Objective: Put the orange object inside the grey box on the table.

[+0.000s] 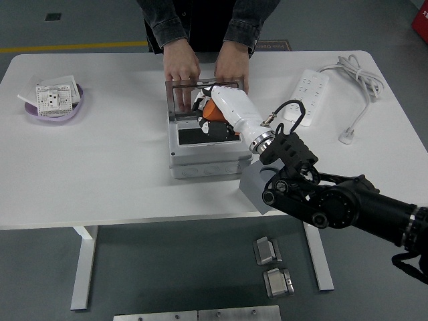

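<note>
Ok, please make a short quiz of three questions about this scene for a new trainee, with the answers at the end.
1. True or false: the right hand holds the orange object above the open grey box.
2. Who holds the clear lid up?
3. Which lies at the table's far right: A) the white power strip, B) the purple bowl?

Key: 1 true. 2 the person's hands. 3 A.

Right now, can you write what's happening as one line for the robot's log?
right hand: shut on round orange object | position: over open grey box | person's hands: holding clear lid | release: not yet
</note>
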Robot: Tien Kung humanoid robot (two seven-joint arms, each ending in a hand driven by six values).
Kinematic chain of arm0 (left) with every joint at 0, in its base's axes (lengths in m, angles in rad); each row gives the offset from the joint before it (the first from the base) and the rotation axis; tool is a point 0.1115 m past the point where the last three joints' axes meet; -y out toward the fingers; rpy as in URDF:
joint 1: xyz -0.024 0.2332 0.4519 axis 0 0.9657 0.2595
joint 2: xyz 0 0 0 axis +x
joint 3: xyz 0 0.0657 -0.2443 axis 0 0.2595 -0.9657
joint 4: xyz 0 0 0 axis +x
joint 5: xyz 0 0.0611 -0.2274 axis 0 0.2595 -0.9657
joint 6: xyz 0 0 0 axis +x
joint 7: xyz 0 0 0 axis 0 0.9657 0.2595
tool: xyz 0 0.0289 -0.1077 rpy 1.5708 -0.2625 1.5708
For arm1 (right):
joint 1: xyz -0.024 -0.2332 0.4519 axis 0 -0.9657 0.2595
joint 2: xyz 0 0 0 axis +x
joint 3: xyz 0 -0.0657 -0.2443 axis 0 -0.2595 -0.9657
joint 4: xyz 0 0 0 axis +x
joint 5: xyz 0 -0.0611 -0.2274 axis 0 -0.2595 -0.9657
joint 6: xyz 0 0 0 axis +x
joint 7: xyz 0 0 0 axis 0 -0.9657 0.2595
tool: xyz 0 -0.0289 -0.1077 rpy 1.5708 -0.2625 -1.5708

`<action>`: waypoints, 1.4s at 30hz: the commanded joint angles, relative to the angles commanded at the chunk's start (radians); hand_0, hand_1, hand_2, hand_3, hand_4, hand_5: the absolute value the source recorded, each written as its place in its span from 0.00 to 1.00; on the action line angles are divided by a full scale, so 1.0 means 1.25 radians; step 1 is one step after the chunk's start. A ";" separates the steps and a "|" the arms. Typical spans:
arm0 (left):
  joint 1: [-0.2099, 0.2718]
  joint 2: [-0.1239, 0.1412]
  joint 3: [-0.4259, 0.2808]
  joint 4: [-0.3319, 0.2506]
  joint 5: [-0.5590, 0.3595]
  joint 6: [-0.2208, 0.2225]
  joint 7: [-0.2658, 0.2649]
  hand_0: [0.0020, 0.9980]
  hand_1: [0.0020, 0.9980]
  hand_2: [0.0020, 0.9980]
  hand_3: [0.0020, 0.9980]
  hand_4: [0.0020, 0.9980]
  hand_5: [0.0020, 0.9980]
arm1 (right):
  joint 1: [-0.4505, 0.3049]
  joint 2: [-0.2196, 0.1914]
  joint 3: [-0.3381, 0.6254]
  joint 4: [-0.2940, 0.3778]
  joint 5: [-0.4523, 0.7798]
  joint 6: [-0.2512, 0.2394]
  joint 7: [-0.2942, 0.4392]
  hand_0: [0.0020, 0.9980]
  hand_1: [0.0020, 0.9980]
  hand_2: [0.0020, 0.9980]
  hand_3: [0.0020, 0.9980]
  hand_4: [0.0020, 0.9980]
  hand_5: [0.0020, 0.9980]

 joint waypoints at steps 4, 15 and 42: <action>-0.001 0.000 0.002 0.000 0.000 0.000 0.000 0.72 0.71 0.69 0.82 0.75 0.48 | 0.027 0.030 -0.031 -0.053 0.031 0.010 0.009 0.00 0.10 0.24 0.18 0.00 0.00; -0.004 0.003 0.003 -0.001 0.004 0.001 -0.001 0.72 0.71 0.69 0.82 0.75 0.48 | 0.079 0.083 -0.075 -0.153 0.123 0.035 0.042 0.00 0.13 0.26 0.25 0.01 0.02; -0.009 0.001 -0.012 -0.005 0.023 0.001 -0.002 0.72 0.71 0.69 0.82 0.75 0.49 | 0.085 0.089 -0.119 -0.188 0.101 0.077 0.026 0.64 0.65 0.70 0.85 0.85 0.14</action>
